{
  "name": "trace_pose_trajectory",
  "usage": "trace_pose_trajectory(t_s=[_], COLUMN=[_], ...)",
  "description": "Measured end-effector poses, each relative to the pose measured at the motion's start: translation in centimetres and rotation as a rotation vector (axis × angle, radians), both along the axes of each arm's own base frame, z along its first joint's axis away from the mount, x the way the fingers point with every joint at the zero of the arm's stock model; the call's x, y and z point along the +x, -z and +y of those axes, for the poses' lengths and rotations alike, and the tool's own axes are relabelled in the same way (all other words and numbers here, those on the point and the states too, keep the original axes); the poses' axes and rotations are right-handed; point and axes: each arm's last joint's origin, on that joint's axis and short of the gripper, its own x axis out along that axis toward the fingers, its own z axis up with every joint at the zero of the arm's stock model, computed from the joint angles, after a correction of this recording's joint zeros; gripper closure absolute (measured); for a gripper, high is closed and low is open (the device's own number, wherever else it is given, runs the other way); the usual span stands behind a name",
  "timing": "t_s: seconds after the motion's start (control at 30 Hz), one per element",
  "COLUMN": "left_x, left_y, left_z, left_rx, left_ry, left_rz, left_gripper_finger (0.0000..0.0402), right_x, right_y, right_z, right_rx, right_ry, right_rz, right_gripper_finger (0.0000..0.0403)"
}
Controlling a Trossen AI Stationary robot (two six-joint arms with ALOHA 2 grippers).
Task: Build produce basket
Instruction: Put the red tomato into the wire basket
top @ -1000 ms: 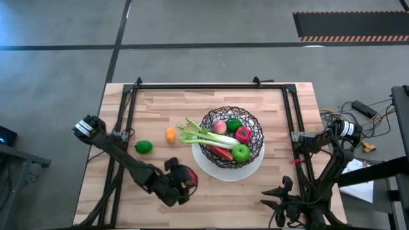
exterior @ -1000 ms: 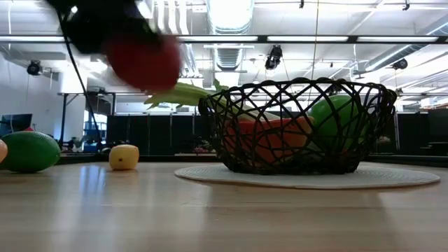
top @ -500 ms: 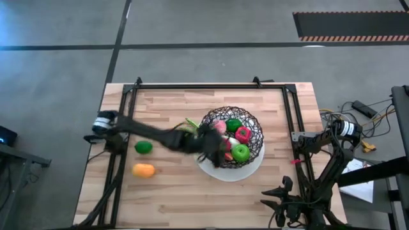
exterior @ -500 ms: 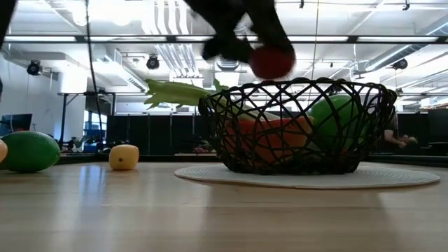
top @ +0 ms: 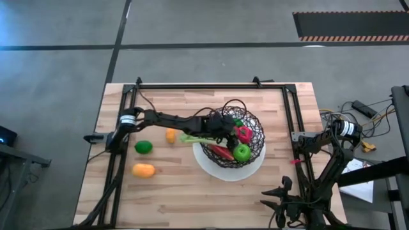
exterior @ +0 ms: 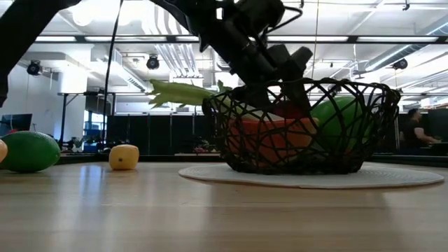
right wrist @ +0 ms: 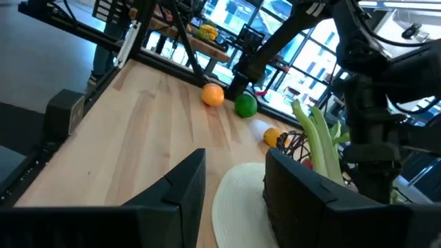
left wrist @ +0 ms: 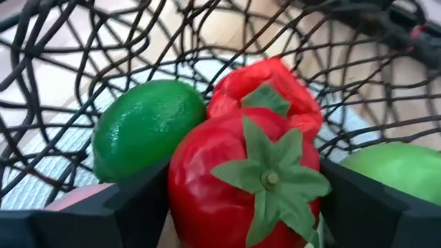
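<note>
My left gripper (top: 225, 128) reaches from the table's left into the black wire basket (top: 257, 128), opening around a round red fruit with a green leafy cap (left wrist: 234, 179). Just below that fruit in the basket lie a lime (left wrist: 145, 127), a red pepper (left wrist: 265, 83), a green apple (left wrist: 393, 169) and a peach (left wrist: 76, 196). A pale-green celery stalk (top: 195, 138) leans over the basket's left rim, its leafy end outside. The basket stands on a white round plate (top: 211, 167). My right gripper (right wrist: 234, 172) waits open at the table's near right corner. My left gripper has the red fruit between its two opening fingers (left wrist: 127, 207), the green cap facing the wrist camera. The fingers slant down from the table's left, over the basket's rim. The fruit sits inside the rim, above the pepper and lime; whether it rests on them cannot be told.
Left of the basket on the wooden table lie a second lime (top: 144, 147), an orange (top: 144, 170) and a small orange piece (top: 170, 135). A black frame (top: 192, 86) runs along the table's left, far and right edges. Bare wood lies along the near edge.
My left gripper, carrying the red fruit, has swung from the table's near left area up and toward the far right, passed over the basket's left rim and dropped into the basket. The fruit has gone from above the table to inside the basket's rim.
</note>
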Motion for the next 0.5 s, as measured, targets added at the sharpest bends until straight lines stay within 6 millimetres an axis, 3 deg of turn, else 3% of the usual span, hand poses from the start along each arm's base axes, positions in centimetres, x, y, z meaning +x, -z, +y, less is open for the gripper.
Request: trace_pose_trajectory(t_s=[0.3, 0.5], left_x=[-0.16, -0.22], left_y=[0.19, 0.23], left_z=[-0.02, 0.81], left_rx=[0.020, -0.100], left_ry=[0.055, 0.131], left_rz=[0.029, 0.019], left_gripper_finger=[0.0087, 0.0086], right_x=[0.00, 0.00], right_y=[0.02, 0.03], right_z=[0.00, 0.00], right_rx=[0.006, 0.006], right_ry=[0.000, 0.000], right_rz=[0.000, 0.000], right_gripper_finger=[0.0264, 0.0264])
